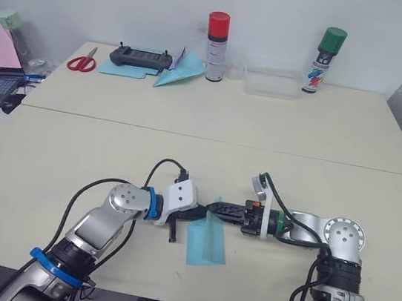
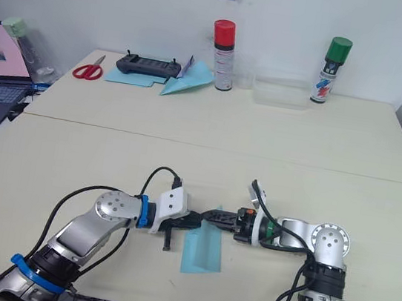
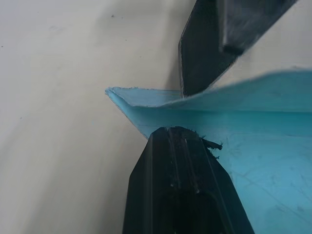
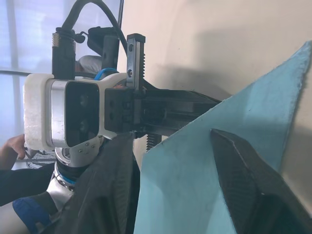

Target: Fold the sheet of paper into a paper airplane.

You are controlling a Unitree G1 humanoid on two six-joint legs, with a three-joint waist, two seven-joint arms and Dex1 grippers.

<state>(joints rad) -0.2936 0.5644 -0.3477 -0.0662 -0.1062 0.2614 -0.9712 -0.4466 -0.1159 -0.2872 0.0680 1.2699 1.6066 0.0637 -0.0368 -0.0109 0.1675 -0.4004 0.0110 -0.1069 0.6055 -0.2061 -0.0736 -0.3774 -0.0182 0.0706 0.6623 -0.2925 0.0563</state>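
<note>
Head views: both arms are bent inward, forearms low over the near table (image 1: 67,147), grippers meeting nose to nose at the far end of the one sheet of paper (image 1: 207,243), which lies folded on the near table. The left gripper (image 1: 200,212) and right gripper (image 1: 216,210) each touch its far edge. At the far table sit two spray cans (image 1: 215,46), one pair of scissors (image 1: 83,62) and one blue dart (image 1: 178,71).

Left wrist view: left fingers (image 3: 183,185), shut, press on the sheet beside its raised fold.

Right wrist view: right fingers (image 4: 253,185) spread, straddling the sheet
</note>
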